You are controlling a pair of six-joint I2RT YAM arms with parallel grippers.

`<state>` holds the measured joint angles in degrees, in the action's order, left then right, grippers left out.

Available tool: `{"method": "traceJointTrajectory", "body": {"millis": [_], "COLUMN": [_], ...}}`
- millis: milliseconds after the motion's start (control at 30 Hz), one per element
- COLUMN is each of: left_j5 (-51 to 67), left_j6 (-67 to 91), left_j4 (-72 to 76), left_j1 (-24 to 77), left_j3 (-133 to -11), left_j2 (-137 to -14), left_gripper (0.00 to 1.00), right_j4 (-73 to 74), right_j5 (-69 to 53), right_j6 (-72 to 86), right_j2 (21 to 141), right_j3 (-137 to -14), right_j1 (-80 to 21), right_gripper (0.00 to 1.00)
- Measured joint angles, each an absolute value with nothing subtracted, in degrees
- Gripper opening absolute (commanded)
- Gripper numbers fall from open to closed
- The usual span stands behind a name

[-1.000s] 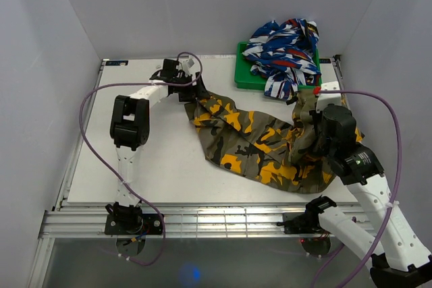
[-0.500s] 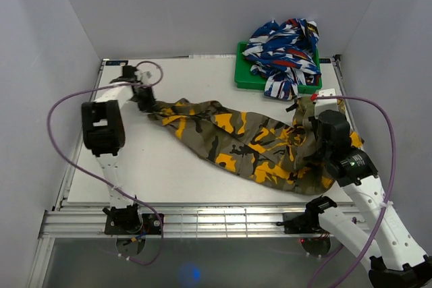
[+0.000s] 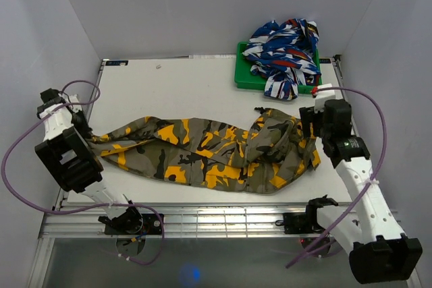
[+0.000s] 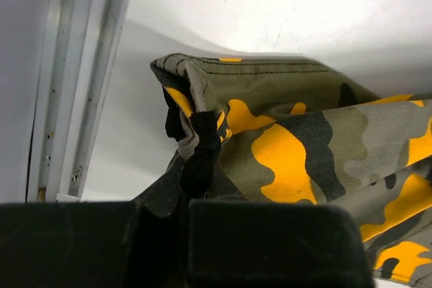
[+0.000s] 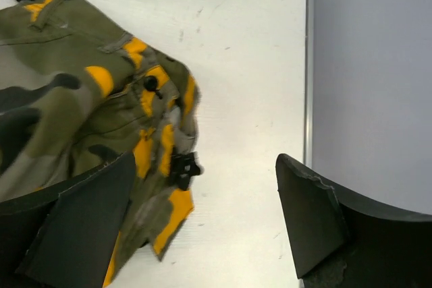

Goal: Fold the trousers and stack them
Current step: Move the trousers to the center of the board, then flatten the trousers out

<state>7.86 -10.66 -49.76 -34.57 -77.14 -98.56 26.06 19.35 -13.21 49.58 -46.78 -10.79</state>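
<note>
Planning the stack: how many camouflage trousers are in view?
1. The trousers lie stretched across the table, left end in the left gripper. The cloth heap in the green bin might hide more.

Left gripper [image 4: 183,215] clamped on olive, black and orange-yellow camouflage cloth trousers [image 4: 290,139].
Stitched hem edge bunches into a dark knot where it enters the closed black fingers [image 4: 270,241]; cloth lies on the white table [image 4: 270,5], with a silver metal rail [image 4: 88,85] along the left.

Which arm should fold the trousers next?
Left, probably: the left gripper is shut on the trousers' leg end, ready to carry it over. The right gripper is open beside the waist, holding nothing.
</note>
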Motion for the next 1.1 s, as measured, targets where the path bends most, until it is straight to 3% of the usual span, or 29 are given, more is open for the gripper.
{"method": "traceJointTrajectory", "body": {"millis": [133, 333, 700, 900, 967, 1100], "left_j5": [7.16, 7.03, 7.05, 7.07, 7.07, 7.07], "left_j6": [-13.13, -13.69, -13.54, -13.52, -13.50, -13.50], "left_j4": [-50.35, -50.43, -50.22, -49.41, -49.23, -49.06], "left_j1": [-35.03, -35.03, -35.03, -35.03, -35.03, -35.03], "left_j3": [-74.08, -74.52, -75.18, -75.18, -75.18, -75.18], "left_j2": [-98.98, -101.12, -104.12, -104.36, -104.47, -104.53], "left_gripper": [0.00, 0.00, 0.00, 0.00, 0.00, 0.00], "right_j4": [27.77, 33.65, 37.71, 40.60, 41.17, 41.50], "right_j5": [5.74, -11.75, -28.49, -33.93, -35.77, -38.54], "right_j6": [-19.57, -24.88, -22.50, -19.66, -18.48, -16.27], "right_j2": [56.60, 71.37, 85.95, 88.71, 88.71, 88.82], "right_j3": [-52.07, -58.33, -62.48, -65.01, -67.42, -72.40], "right_j1": [4.51, 17.85, 19.16, 20.69, 21.02, 21.21], "right_gripper": [0.85, 0.84, 0.77, 0.99, 0.91, 0.90]}}
